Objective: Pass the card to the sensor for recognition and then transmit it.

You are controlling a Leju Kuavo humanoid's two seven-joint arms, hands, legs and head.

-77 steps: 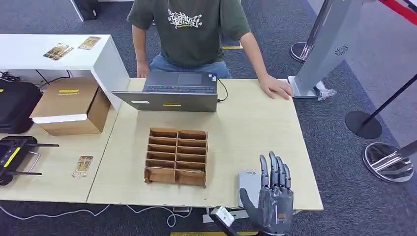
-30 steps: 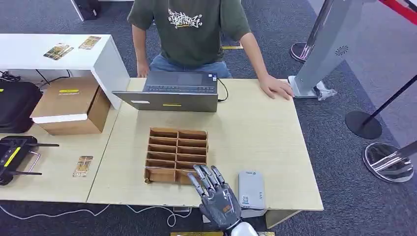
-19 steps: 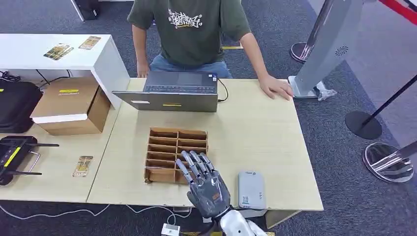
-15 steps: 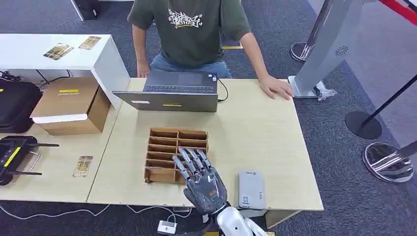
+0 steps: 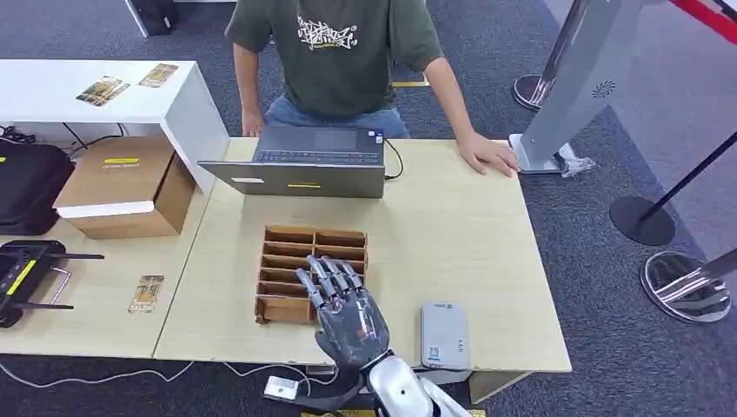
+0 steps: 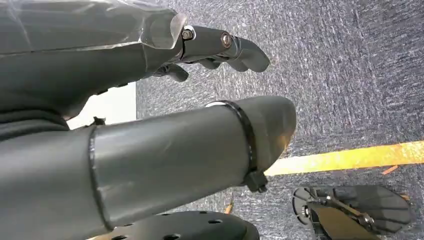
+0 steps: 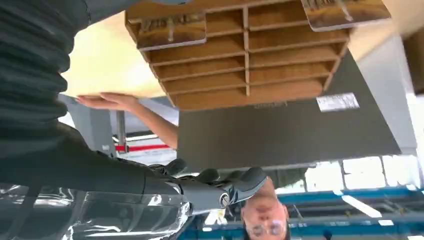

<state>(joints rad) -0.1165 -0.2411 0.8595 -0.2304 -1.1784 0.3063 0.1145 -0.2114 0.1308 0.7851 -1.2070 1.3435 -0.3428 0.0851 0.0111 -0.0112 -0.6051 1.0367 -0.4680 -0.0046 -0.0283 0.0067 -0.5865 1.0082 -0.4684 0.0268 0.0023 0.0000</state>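
1. One hand had shifted across the table: the robot's right hand (image 5: 346,314), earlier hovering by the flat grey card sensor (image 5: 444,335) near the table's front edge, now hung over the front right corner of the brown wooden compartment tray (image 5: 287,260), fingers spread apart and holding nothing.
2. In the right wrist view, two brown patterned cards (image 7: 172,29) stood in the wooden tray's nearest slots, close to the right hand's fingertips (image 7: 248,181); whether they touched could not be told.
3. The left hand (image 6: 165,145) hung over dark carpet crossed by a yellow floor stripe (image 6: 345,156), its fingers open and extended with nothing between them.
4. Writing: a white graphic print sat on the seated person's green T-shirt (image 5: 335,52), unreadable; the sensor carried a small logo and a sticker, too small to read; the open grey laptop (image 5: 300,161) bore white and yellow stickers on its lid.
5. Room: bare light wood table (image 5: 452,234) lay between tray and right edge; the sensor sat just beside the hand, close to the front edge; the person's hand (image 5: 488,155) rested at the far right corner.
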